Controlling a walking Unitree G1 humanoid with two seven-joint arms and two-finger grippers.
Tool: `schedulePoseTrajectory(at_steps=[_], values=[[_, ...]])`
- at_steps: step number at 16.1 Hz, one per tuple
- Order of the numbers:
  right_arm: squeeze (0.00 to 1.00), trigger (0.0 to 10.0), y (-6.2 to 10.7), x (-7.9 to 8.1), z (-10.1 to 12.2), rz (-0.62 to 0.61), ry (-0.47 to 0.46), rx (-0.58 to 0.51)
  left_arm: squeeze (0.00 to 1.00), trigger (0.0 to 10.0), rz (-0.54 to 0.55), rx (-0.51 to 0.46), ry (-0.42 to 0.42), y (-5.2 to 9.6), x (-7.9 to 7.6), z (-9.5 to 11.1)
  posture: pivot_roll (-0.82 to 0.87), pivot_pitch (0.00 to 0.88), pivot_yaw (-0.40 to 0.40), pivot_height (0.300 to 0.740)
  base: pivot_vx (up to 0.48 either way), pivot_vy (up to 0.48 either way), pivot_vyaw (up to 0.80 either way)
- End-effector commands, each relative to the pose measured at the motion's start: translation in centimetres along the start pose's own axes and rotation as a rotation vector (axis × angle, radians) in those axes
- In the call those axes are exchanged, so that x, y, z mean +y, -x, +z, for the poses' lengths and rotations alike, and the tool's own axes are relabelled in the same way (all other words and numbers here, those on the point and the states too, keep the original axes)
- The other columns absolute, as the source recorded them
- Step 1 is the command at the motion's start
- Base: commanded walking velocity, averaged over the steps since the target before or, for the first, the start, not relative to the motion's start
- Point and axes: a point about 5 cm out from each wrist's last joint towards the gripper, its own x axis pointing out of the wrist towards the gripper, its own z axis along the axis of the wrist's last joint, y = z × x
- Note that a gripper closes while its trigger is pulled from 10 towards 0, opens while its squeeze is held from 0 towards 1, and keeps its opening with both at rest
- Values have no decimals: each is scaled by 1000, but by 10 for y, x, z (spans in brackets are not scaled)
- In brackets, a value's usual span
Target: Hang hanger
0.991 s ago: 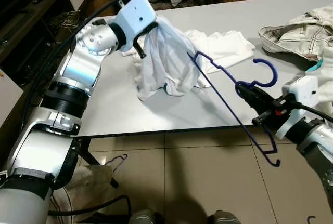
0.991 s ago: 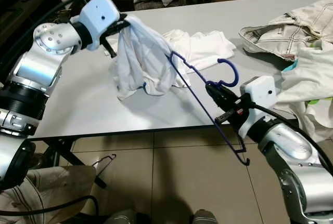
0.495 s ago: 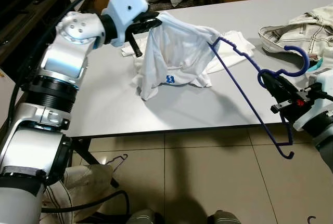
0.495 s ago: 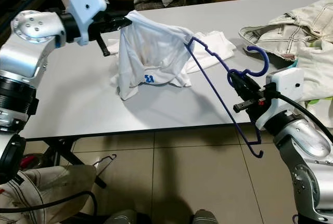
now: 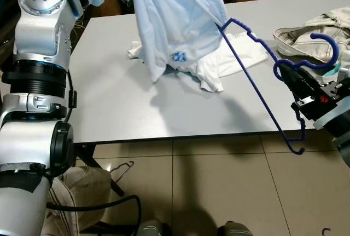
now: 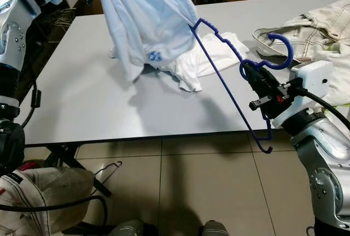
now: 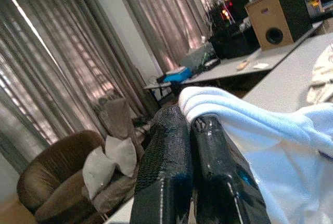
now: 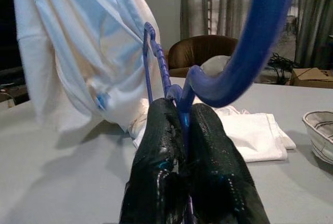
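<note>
The grey table [image 5: 109, 82] is carrying a folded white garment [image 5: 240, 55] and a pale denim piece [image 5: 311, 33], and above it the left gripper [image 7: 190, 130] is pinching the white t-shirt [image 5: 175, 17] up high, fingers pressed together on a fold of it. The right gripper [image 6: 257, 85] is clamping the blue hanger [image 6: 229, 82] just under the hook, its far shoulder poking into the shirt. My worry: that shoulder is barely catching the fabric, so if the arms are pulling apart it's probably slipping out, or the hanger is twisting in that thin grip
</note>
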Motion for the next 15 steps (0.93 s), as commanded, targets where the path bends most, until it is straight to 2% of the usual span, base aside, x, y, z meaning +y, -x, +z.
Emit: schedulePoseTrajectory(at_steps=[1,9,13,15], values=[[0,10000,-2,0,3,4,-3,-21,0,0,-17,28,-7,3,-3,-7,-175,0,112,740,0,0,0],[0,10000,-3,13,-11,33,-67,11,0,0,-119,95,22,10,-33,-30,-161,0,102,740,0,0,0],[0,10000,0,21,-29,25,-117,70,0,0,-146,119,54,12,-44,-38,-144,0,104,740,0,0,0],[0,10000,1,26,-45,3,-144,121,0,0,-168,135,107,12,-60,-46,-142,0,104,740,0,0,0]])
